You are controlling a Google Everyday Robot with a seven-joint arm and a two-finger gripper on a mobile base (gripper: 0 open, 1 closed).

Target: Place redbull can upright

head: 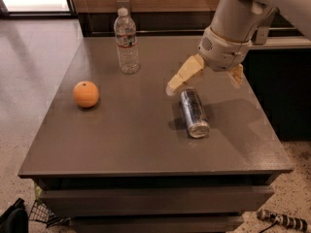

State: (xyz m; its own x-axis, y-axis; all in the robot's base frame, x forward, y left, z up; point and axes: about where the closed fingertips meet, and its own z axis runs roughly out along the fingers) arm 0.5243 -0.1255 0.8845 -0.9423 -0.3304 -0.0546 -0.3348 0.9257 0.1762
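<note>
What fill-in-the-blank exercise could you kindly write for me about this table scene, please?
The redbull can lies on its ____ on the table.
The water bottle stands ____.
The gripper hovers by the can's far end, its fingers ____.
Missing words: side; upright; open.

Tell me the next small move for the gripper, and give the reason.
Probably lower the gripper straight down so its open fingers straddle the redbull can. The can lies on its side on the table, untouched, and the gripper hovers just above its far end, with one finger to each side.
</note>
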